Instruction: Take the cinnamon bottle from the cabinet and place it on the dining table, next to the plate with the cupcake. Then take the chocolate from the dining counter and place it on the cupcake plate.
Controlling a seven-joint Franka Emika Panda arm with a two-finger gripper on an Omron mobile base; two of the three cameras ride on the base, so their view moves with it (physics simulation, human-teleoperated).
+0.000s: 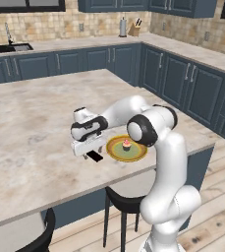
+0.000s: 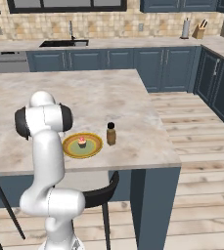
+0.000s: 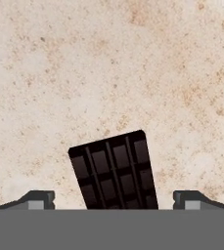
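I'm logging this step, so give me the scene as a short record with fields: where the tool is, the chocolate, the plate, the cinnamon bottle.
tool: tool low over the dining table, jaws wide apart either side of the chocolate
chocolate: chocolate flat on the stone, not gripped
plate: plate with the cupcake near the table's front edge, cupcake at its middle
cinnamon bottle: cinnamon bottle upright on the table beside the plate, apart from it
done: bottle placed; chocolate not yet on the plate

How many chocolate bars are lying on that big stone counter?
1. The chocolate lies flat on the dining table, just left of the plate with the cupcake in the left base view, between the open gripper's fingertips. The arm may hide others.
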